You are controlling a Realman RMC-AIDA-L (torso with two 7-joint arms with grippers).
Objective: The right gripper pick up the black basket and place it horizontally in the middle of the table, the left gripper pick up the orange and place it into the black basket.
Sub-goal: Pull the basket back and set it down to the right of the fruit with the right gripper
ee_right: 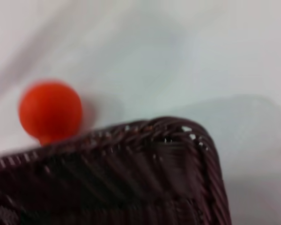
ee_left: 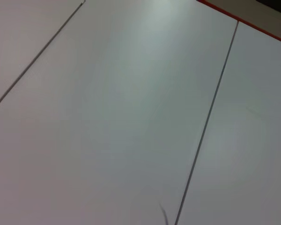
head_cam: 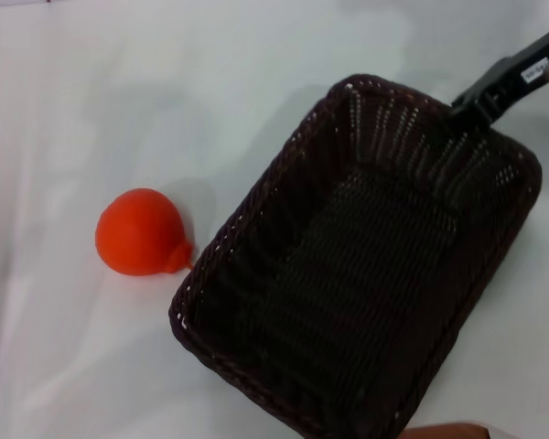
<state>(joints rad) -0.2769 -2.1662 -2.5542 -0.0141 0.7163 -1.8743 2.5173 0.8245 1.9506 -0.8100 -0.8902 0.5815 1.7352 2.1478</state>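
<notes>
The black basket (head_cam: 244,208) fills the middle and right of the head view, lying at a slant, and it is empty. My right gripper (head_cam: 468,103), with its white label, reaches in from the upper right and grips the basket's far rim. The right wrist view shows that rim (ee_right: 145,127) close up. The orange (head_cam: 139,231) sits on the white table (head_cam: 165,82) just left of the basket, its nub pointing toward it. It also shows in the right wrist view (ee_right: 50,110), beyond the rim. My left gripper is out of view.
The left wrist view shows only bare white panels (ee_left: 107,117) with thin seams (ee_left: 206,126) and a red edge strip (ee_left: 218,10) at one corner. A brownish shape (head_cam: 448,430) pokes in at the bottom edge of the head view.
</notes>
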